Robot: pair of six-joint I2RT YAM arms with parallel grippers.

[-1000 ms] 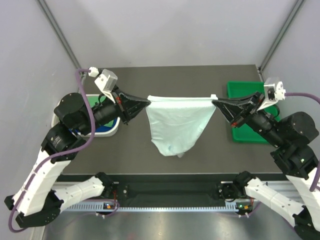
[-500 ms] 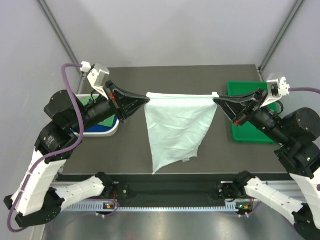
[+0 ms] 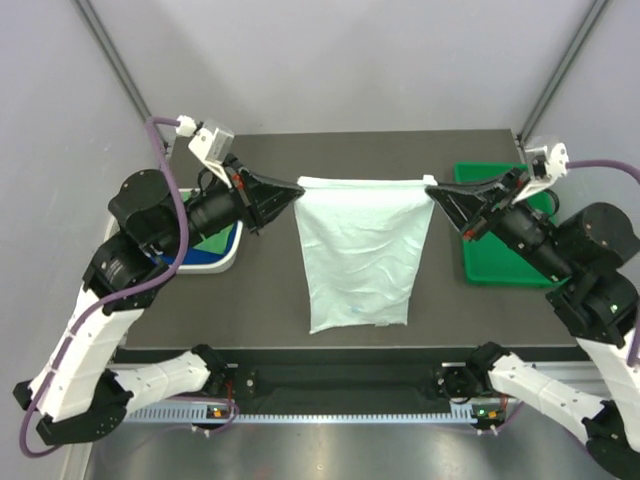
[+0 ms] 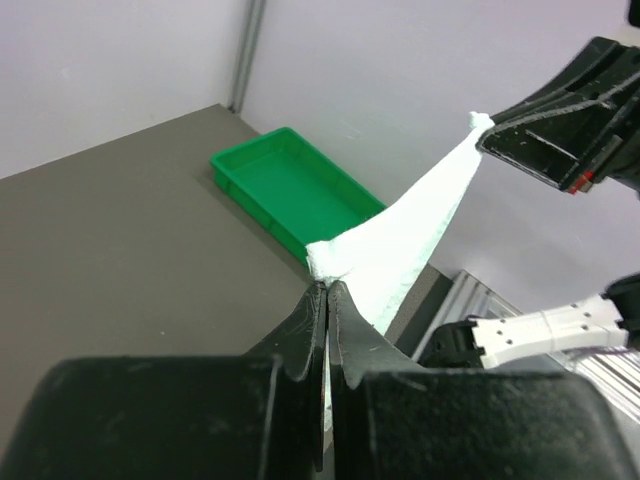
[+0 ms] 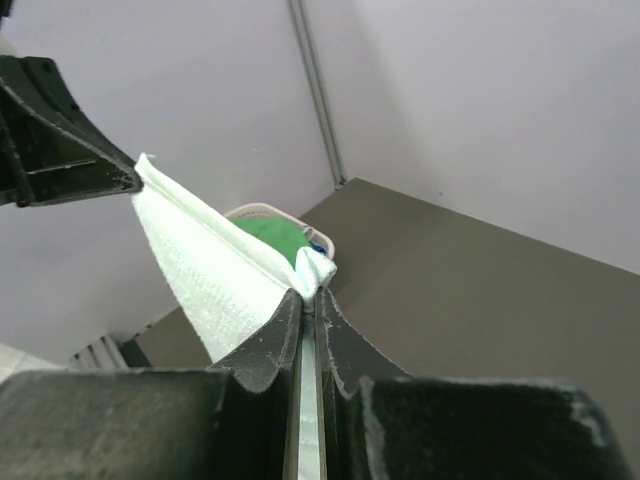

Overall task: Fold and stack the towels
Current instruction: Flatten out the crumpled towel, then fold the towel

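Left claw [image 3: 299, 190] and right claw [image 3: 429, 191] grip the towel [image 3: 360, 255], now hanging flat

A dark, matte grey-brown worktop [image 3: 350, 155] sits inside an enclosure of plain, pale lilac-grey panels: a back wall [image 3: 340, 60] and a side wall [image 3: 50, 150] at either hand. Slanting metal posts [image 3: 121, 70] mark the rear corners. A slotted aluminium rail [image 3: 340, 411] runs along the near edge. The light is soft and even.

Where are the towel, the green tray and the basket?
towel [image 3: 360, 255], top view, middle of the hanging cloth.
green tray [image 4: 290, 188], left wrist view, bare floor.
basket [image 5: 262, 211], right wrist view, far rim.
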